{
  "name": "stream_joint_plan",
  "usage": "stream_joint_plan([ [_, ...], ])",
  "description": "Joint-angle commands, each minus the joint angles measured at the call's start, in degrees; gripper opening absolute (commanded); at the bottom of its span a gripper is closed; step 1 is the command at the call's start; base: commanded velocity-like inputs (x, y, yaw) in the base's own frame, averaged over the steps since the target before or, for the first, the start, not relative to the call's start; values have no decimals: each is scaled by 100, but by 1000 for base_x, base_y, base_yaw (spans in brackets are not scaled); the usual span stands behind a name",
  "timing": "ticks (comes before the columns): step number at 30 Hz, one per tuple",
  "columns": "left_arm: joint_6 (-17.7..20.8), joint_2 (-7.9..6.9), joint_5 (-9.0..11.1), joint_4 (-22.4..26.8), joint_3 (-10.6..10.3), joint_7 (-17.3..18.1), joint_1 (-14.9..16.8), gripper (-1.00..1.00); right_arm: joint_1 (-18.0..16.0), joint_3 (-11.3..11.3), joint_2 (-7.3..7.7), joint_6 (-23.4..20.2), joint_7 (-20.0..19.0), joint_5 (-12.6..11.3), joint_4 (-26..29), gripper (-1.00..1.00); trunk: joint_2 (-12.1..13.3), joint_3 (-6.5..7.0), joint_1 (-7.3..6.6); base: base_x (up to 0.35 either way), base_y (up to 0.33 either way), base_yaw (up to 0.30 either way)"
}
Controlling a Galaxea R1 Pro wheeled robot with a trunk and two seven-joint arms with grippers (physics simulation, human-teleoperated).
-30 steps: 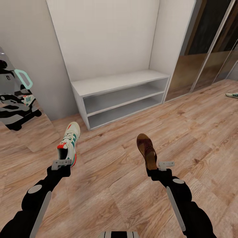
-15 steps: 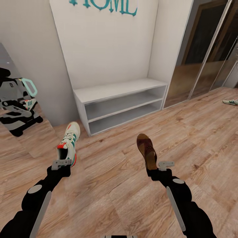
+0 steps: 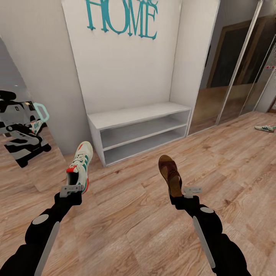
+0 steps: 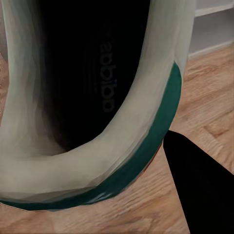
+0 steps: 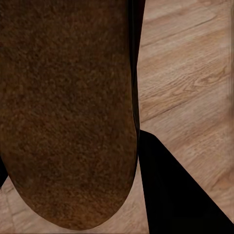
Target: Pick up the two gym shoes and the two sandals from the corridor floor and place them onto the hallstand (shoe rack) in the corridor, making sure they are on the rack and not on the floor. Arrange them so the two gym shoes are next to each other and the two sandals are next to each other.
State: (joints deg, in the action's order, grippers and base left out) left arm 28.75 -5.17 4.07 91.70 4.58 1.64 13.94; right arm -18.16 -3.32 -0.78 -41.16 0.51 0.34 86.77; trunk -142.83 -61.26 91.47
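With the left hand (image 3: pixel 73 188) clamped on a gym shoe's (image 3: pixel 79 166) heel and the right hand (image 3: pixel 183 193) gripping a sandal (image 3: pixel 170 173), either could slip free while carried toward the white two-shelf bench (image 3: pixel 138 130).

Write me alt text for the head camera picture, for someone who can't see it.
Two black robot arms reach over a wood-plank floor: the left gripper holds a white and green gym shoe, the right gripper a brown sandal. Ahead stands a low grey two-shelf bench below teal HOME lettering; another gym shoe lies far right.
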Motion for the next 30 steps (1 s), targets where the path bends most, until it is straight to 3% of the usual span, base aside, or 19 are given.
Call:
stream_joint_plan([
  [1,34,0,41,6,8,21,3,-100,-3,-1,-1,-32,18,-16,6,-100,40,23,-24,0,0,0],
  [13,34,-1,43,6,8,21,3,-100,-3,-1,-1,-32,19,-16,6,-100,521,351,-287,0,0,0],
  [26,34,-1,50,10,8,21,3,-100,-3,-1,-1,-32,19,-16,6,-100,521,473,-287,0,0,0],
  [30,34,-1,50,8,8,21,3,-100,-3,-1,-1,-32,19,-16,6,-100,361,439,-199,0,0,0],
])
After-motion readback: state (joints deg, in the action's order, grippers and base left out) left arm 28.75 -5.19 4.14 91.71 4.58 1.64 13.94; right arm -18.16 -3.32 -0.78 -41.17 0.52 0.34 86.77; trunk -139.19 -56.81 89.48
